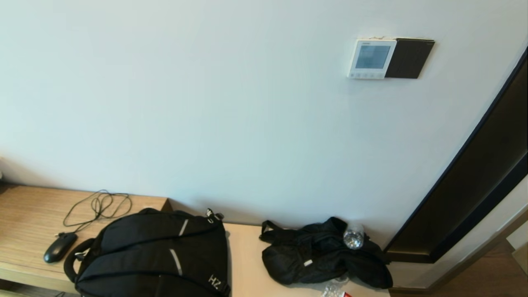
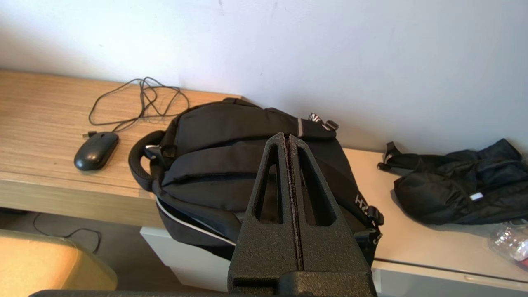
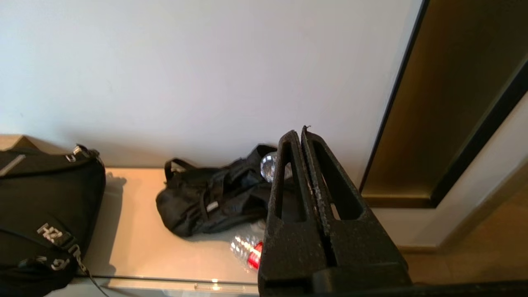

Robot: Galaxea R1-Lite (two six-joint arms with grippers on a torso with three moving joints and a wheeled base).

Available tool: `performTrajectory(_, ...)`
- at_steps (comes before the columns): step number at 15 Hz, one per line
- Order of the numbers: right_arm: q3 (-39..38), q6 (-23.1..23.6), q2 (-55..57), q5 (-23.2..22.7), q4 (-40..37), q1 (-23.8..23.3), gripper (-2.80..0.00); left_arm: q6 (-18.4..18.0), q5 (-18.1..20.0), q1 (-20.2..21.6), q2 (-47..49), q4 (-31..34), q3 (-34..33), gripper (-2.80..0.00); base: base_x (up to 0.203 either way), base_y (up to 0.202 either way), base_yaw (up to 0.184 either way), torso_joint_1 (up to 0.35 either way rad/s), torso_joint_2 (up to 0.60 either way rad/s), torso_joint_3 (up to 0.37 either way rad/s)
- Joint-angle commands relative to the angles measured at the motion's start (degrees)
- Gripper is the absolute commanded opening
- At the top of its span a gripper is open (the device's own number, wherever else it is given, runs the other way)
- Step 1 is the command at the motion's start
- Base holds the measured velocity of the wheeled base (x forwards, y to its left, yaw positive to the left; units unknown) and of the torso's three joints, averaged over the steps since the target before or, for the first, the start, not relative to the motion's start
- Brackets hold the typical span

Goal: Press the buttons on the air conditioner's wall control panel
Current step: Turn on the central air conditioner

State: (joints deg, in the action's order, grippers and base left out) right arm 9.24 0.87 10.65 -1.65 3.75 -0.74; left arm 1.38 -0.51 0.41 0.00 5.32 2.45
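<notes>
The air conditioner's wall control panel (image 1: 372, 58) is a small white square unit with a grey screen, high on the wall at the upper right of the head view. Its buttons (image 1: 366, 75) run in a row along its lower edge. Neither arm shows in the head view. My left gripper (image 2: 288, 137) is shut and empty, held low above the large black backpack. My right gripper (image 3: 300, 133) is shut and empty, held low above the small black bag near the dark door frame. The panel is out of both wrist views.
A plain black square plate (image 1: 409, 58) adjoins the panel's right side. Below stand a wooden desk (image 1: 29, 214) with a black mouse (image 1: 60, 246) and cable, a large black backpack (image 1: 156, 255), a small black bag (image 1: 321, 253), plastic bottles (image 1: 353, 237) and a dark door frame (image 1: 474, 185).
</notes>
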Motion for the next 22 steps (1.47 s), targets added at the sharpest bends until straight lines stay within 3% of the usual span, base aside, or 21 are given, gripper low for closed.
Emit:
performTrajectory(1, 4.55, 0.44, 13.94, -0.17, 4.79, 0.07, -2.80, 0.03, -0.01, 0.02, 0.00, 0.05, 0.01, -2.80, 0.000, 0.000, 0.000, 0.000, 0.00, 0.000)
performTrajectory(11, 28.84, 1.10, 52.16, 0.29, 21.87, 2.19, -2.80, 0.03, -0.01, 0.02, 0.00, 0.05, 0.01, -2.80, 0.000, 0.000, 0.000, 0.000, 0.00, 0.000)
performTrajectory(22, 54.18, 2.54, 79.58, 1.74, 27.45, 2.10, -2.80, 0.03, -0.01, 0.02, -0.05, 0.05, 0.01, -2.80, 0.000, 0.000, 0.000, 0.000, 0.00, 0.000)
